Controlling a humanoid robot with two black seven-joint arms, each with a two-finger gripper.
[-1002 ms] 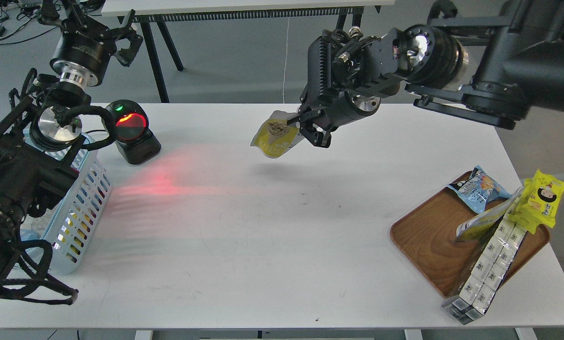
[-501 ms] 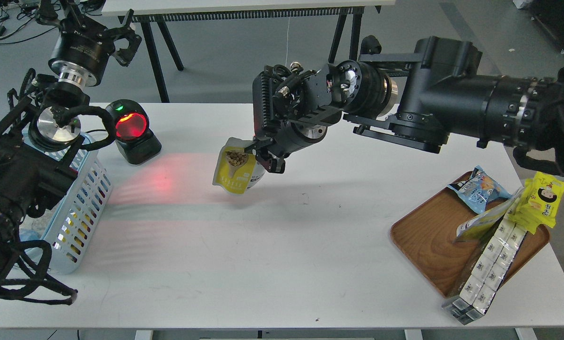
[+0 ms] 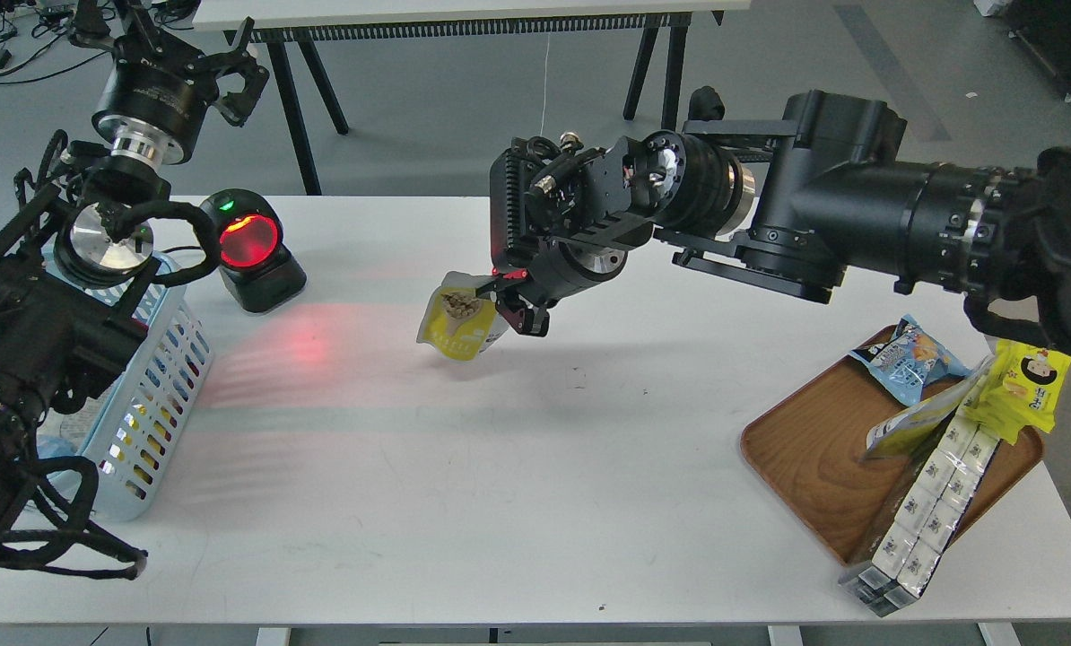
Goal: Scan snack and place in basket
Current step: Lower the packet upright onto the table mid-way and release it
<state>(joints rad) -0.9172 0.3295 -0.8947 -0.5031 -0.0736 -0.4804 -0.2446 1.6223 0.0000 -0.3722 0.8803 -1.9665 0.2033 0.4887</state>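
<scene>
The snack (image 3: 457, 321), a small yellow-and-white pouch with a picture of tan beans, hangs a little above the table's middle, its front facing me. My right gripper (image 3: 510, 303) is shut on the pouch's upper right edge. The light blue basket (image 3: 154, 395) stands at the table's left edge, partly hidden behind my left arm. My left gripper (image 3: 241, 70) is raised at the far left, beyond the table's back edge, with its fingers apart and nothing in it.
A black barcode scanner (image 3: 250, 249) with a glowing red window stands right of the basket and casts red light on the table. A wooden tray (image 3: 814, 453) at the right holds a blue bag (image 3: 908, 359), a yellow cartoon-face packet (image 3: 1029, 381) and a strip of white packs (image 3: 926, 502).
My right gripper has carried the snack left and down toward the scanner's red light, then shifted slightly back right. The pouch swung. My left arm has not moved.
</scene>
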